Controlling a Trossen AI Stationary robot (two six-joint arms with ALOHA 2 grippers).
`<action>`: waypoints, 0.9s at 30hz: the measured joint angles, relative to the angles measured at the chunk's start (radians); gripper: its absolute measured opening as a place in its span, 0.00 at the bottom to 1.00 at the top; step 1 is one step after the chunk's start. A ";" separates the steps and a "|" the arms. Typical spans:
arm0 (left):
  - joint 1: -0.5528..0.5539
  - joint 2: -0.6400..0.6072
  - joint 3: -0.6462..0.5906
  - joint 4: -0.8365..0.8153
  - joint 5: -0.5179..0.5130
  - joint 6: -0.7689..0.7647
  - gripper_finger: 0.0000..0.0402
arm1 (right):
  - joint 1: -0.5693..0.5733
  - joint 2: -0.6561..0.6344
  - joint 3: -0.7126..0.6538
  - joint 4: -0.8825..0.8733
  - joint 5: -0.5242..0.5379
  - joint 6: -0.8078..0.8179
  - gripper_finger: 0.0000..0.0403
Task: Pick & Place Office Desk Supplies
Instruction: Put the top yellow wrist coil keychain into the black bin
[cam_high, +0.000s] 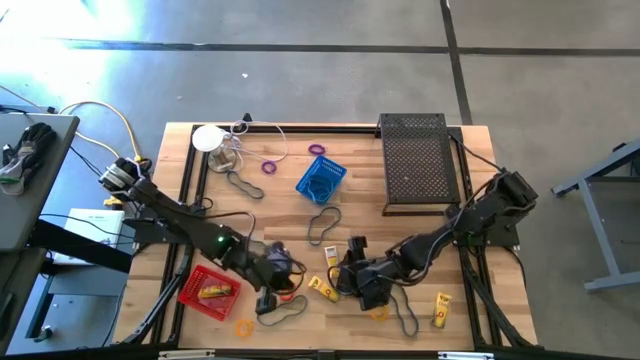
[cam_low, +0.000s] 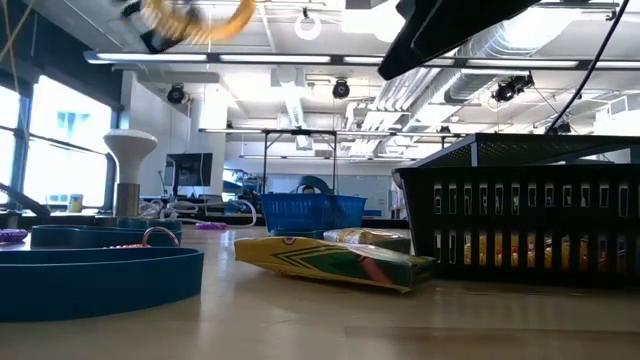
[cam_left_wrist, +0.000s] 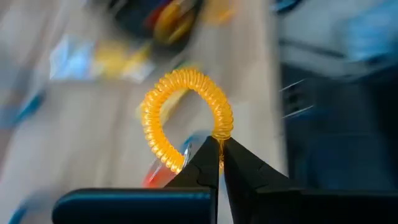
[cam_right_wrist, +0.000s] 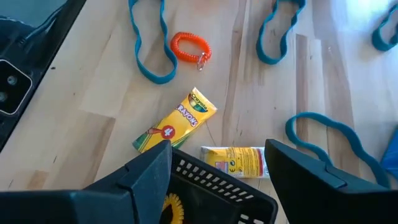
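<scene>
My left gripper (cam_left_wrist: 219, 149) is shut on a yellow coiled ring (cam_left_wrist: 186, 118), which the low view shows high above the table (cam_low: 195, 18). In the high view this gripper (cam_high: 278, 268) is near the table's front, right of the red basket (cam_high: 208, 290). My right gripper (cam_right_wrist: 217, 163) stands open above a black mesh basket (cam_right_wrist: 217, 186) that rests on the table (cam_low: 530, 220) and holds yellow things. Whether its fingers touch the basket cannot be told. Two yellow crayon boxes (cam_right_wrist: 177, 121) (cam_right_wrist: 235, 160) and an orange-red coil ring (cam_right_wrist: 189, 46) lie flat beyond it. My left gripper pinches the yellow coil ring at one spot on its loop (cam_left_wrist: 219, 138) between the two fingertips, only at their free ends. The ring stands out beyond the fingers, round and open, lifted clear of the table.
Blue-grey band loops (cam_right_wrist: 149, 50) (cam_high: 322, 225) lie scattered on the wood. A blue basket (cam_high: 320, 180) and a large flat black mesh tray (cam_high: 415, 160) stand toward the far side, with a white disc with cables (cam_high: 208, 137) at the far left. An orange ring (cam_high: 243, 327) lies near the front edge.
</scene>
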 joint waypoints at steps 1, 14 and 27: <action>0.008 0.008 0.000 0.055 0.035 0.041 0.00 | 0.005 0.000 0.000 0.000 0.011 -0.001 0.61; 0.167 0.117 -0.001 0.342 0.378 0.190 0.00 | 0.052 0.000 0.000 0.210 0.111 -0.279 0.61; 0.215 0.126 -0.002 0.365 0.411 0.202 0.00 | 0.008 0.000 0.000 0.239 -0.018 -0.283 0.46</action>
